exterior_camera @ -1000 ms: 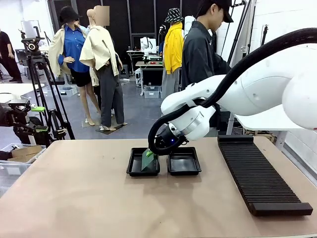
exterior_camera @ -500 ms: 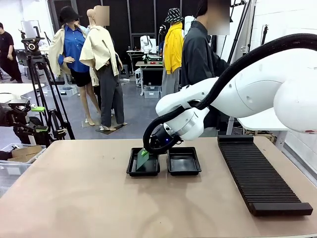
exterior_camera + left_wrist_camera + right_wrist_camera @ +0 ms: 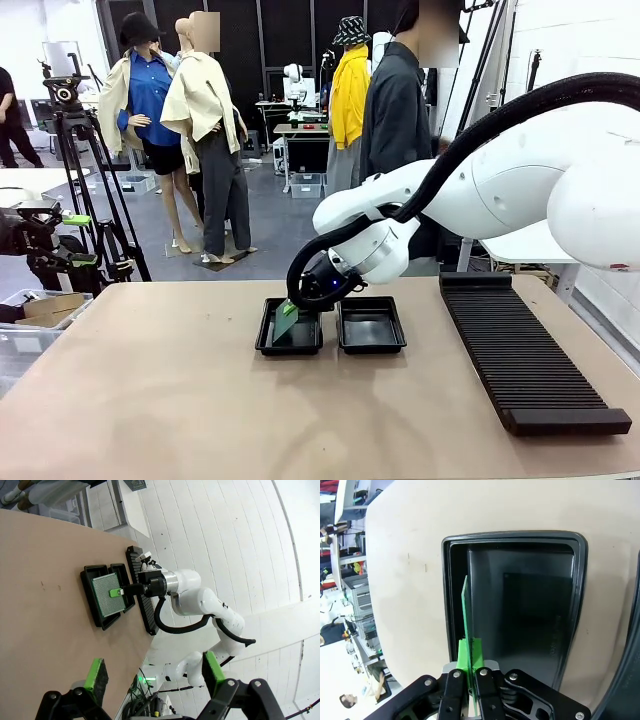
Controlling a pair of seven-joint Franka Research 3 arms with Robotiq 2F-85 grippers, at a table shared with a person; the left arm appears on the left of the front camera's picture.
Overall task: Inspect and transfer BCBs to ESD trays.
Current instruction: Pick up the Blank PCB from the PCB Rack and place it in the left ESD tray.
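Two black ESD trays sit side by side at mid-table, the left tray and the right tray. My right gripper is shut on a green BCB, holding it tilted on edge with its lower end down inside the left tray. In the right wrist view the BCB is edge-on above the tray's dark floor, clamped in my right gripper. My left gripper is open and holds nothing, far from the trays, looking at the BCB's gridded face. In the front view my left gripper is off the table's left side.
A long ribbed black rack lies along the table's right side. A person stands at the far edge behind my right arm. A camera tripod stands beyond the left corner. The near half of the table is bare wood.
My right gripper has carried the BCB a little left and down, deeper into the left tray. My left gripper has not moved.
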